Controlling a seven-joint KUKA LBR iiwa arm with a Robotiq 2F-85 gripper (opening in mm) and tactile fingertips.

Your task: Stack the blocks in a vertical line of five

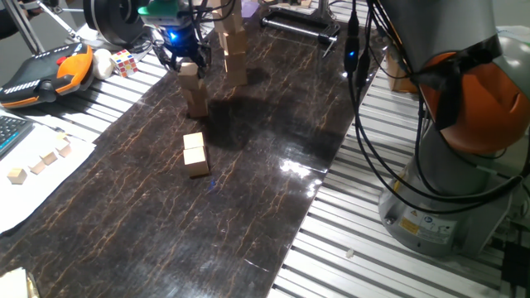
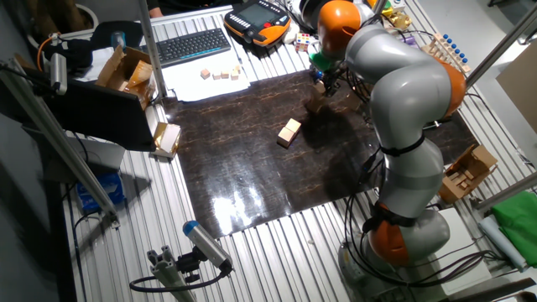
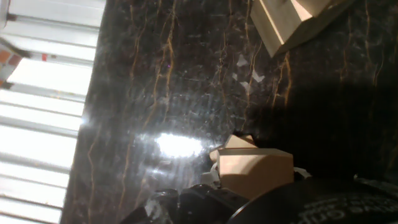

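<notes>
Two pale wooden blocks (image 1: 195, 154) (image 2: 289, 132) lie side by side on the dark mat. Further back stands a short column of blocks (image 1: 197, 98) (image 2: 315, 102). My gripper (image 1: 190, 66) (image 2: 320, 80) hangs right over it, shut on the top block (image 1: 191, 71), which looks to rest on the column. The hand view shows that held block (image 3: 255, 169) close at the bottom, between the dark fingers.
A taller pile of bigger wooden pieces (image 1: 234, 45) (image 3: 292, 18) stands just behind the column. A Rubik's cube (image 1: 124, 62), an orange pendant (image 1: 50, 73) and tiny cubes on white paper (image 1: 37, 163) sit left of the mat. The robot base (image 1: 447, 149) is at right.
</notes>
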